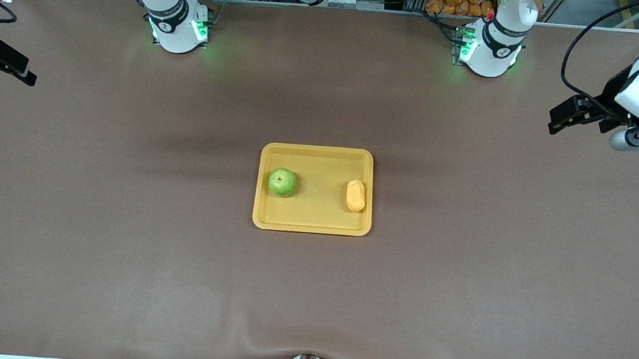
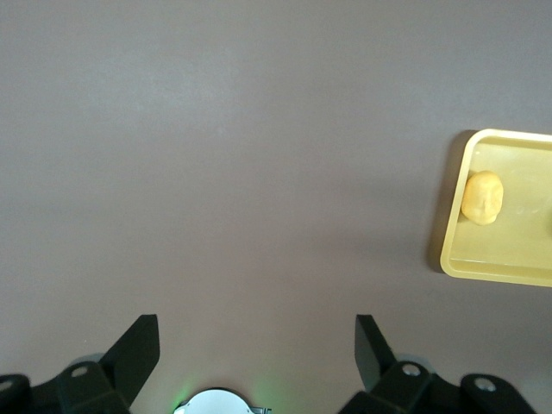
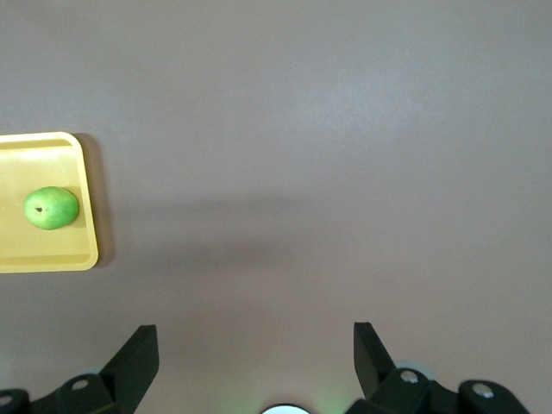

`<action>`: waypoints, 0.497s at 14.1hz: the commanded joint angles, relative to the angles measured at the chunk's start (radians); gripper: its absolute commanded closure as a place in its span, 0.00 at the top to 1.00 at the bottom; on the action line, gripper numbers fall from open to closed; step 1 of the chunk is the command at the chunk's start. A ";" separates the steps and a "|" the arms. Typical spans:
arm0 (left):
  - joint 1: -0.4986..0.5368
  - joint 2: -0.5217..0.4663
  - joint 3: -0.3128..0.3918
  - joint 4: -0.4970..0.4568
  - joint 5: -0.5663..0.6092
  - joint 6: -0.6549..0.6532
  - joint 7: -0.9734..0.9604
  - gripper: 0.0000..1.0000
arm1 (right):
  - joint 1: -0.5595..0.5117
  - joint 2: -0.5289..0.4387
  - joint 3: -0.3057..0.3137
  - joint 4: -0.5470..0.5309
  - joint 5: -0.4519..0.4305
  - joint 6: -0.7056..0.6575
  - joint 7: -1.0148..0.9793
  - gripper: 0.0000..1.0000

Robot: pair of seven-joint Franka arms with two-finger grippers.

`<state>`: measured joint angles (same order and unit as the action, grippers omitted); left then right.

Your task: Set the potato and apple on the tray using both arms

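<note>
Overhead, from the front view, we see the tray (image 1: 311,225) resting in the middle of the brown surface (image 1: 117,243). On it sit the apple (image 1: 283,182), toward the right arm's end, and the potato (image 1: 355,195), toward the left arm's end (the two well apart, the potato right against the rim). Our left hand (image 1: 562,117) hangs over bare surface at the left arm's end, fingers spread wide and holding nothing. Our right hand (image 1: 2,65) hangs over the right arm's end, only partly in view at the edge, also holding nothing.

Next, the left wrist view shows our left hand (image 2: 257,341) with its two black fingers (image 2: 138,345) set wide apart over bare surface; the tray (image 2: 453,259) and potato (image 2: 482,197) lie well off to one side.

Lastly, the right wrist view shows our right hand (image 3: 256,345) with fingers (image 3: 373,349) wide, nothing between them; the tray (image 3: 82,259) with the apple (image 3: 51,208) lies well apart.
</note>
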<state>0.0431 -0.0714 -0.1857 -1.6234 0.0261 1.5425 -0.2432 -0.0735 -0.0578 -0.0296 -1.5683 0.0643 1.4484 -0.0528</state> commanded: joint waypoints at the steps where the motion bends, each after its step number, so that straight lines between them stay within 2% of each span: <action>1: 0.021 -0.010 -0.001 -0.004 -0.020 0.016 0.076 1.00 | -0.009 -0.004 -0.001 0.002 -0.006 -0.006 0.002 1.00; 4: 0.032 0.033 -0.001 0.063 -0.009 0.008 0.074 1.00 | -0.002 -0.001 0.000 0.002 -0.006 0.000 0.002 1.00; 7: 0.034 0.042 0.000 0.076 -0.005 -0.004 0.073 1.00 | 0.004 0.009 0.005 0.002 -0.006 0.001 0.002 1.00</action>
<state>0.0685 -0.0482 -0.1834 -1.5845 0.0248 1.5576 -0.1848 -0.0739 -0.0545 -0.0302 -1.5683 0.0642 1.4478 -0.0528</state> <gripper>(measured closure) 0.000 0.000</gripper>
